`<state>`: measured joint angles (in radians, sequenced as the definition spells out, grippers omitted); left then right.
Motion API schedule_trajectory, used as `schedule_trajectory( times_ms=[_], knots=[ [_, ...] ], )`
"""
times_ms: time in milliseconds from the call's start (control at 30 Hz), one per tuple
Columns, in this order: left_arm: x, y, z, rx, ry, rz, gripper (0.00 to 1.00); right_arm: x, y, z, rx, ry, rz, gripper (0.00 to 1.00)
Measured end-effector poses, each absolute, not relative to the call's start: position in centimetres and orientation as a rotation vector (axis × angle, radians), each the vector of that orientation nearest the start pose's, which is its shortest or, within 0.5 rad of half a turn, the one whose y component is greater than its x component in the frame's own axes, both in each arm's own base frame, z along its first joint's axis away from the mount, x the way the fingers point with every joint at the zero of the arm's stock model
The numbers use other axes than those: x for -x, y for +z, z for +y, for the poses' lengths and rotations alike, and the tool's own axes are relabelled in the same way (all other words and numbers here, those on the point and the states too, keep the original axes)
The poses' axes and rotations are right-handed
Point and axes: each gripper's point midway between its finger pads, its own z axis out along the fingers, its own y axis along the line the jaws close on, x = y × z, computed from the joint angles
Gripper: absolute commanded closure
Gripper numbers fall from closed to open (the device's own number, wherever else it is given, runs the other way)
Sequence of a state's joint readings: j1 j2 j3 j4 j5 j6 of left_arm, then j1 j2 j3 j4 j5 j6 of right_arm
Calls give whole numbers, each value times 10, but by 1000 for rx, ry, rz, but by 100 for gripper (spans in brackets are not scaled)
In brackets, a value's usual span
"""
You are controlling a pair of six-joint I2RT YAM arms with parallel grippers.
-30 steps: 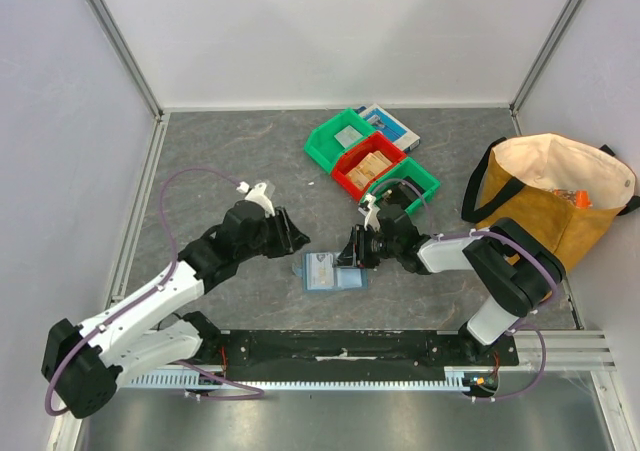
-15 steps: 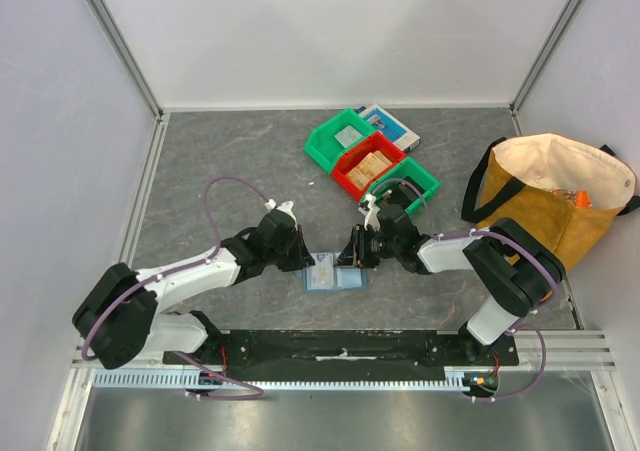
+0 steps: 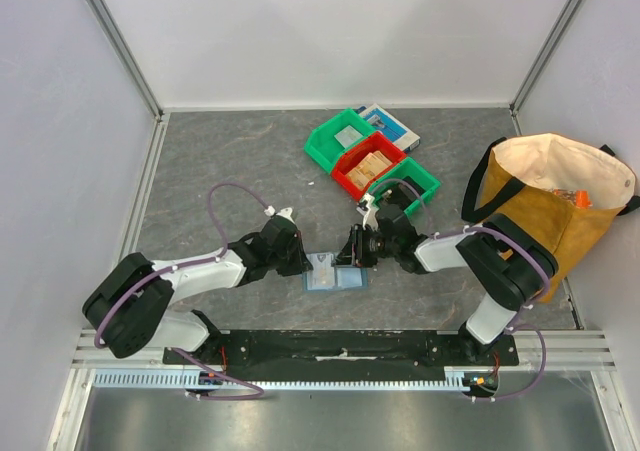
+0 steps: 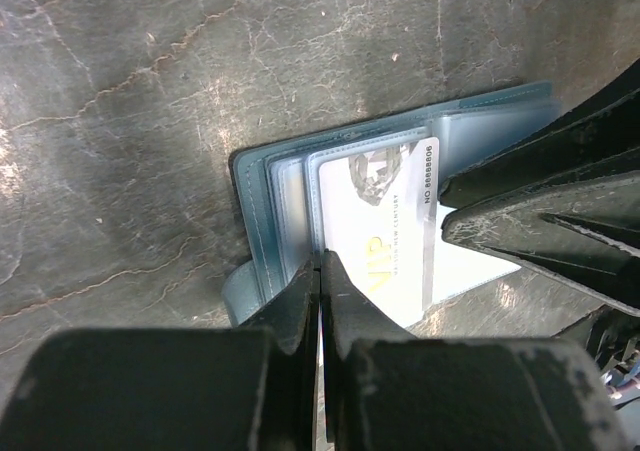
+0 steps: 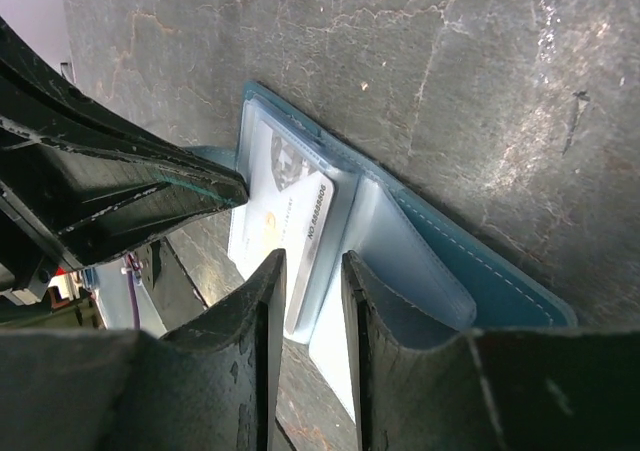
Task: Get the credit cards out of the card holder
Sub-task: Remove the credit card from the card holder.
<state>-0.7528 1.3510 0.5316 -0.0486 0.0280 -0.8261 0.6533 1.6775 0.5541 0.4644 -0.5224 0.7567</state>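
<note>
The slate-blue card holder [image 3: 345, 280] lies open on the grey table between my two grippers. A white credit card [image 4: 385, 216] printed with VIP and a number sits in a clear sleeve on its left half [image 4: 255, 211]. My left gripper [image 4: 320, 261] is shut, its tips meeting right at the card's left edge; whether that edge is pinched does not show. My right gripper [image 5: 312, 259] stands narrowly open over the holder's middle [image 5: 480, 261], beside the card's right edge [image 5: 290, 201]. From above, the left gripper [image 3: 304, 263] and the right gripper [image 3: 350, 254] flank the holder.
Two green bins [image 3: 345, 136] [image 3: 412, 179] and a red bin [image 3: 366, 165] stand behind the holder, with a blue-and-white flat box [image 3: 392, 123] beyond them. A tan tote bag [image 3: 555, 196] sits at the right. Metal frame rails edge the table.
My left arm swung right and down to the holder's left edge, and its jaws closed. The right gripper stayed at the holder and narrowed slightly.
</note>
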Motion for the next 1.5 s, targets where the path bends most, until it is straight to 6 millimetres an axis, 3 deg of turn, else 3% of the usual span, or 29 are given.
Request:
schedule_trajectory(
  times_ms=[333,600,833,1233,1433,1500],
  knots=[
    [-206,25,-242,91,-715,2563,98,-216,26,314,207,1307,2468,75],
    [-206,24,-242,91,-716,2562,98,-217,25,312,191,1312,2463,100],
    [-206,24,-242,93,-716,2563,98,-216,26,310,161,1362,2445,100],
    [-208,25,-243,109,-731,2557,98,-220,19,289,93,1368,2493,100],
    [-207,29,-243,107,-742,2551,61,-220,20,289,100,1371,2497,100],
    [-205,34,-245,97,-763,2546,59,-220,19,289,100,1370,2499,100]
  ],
)
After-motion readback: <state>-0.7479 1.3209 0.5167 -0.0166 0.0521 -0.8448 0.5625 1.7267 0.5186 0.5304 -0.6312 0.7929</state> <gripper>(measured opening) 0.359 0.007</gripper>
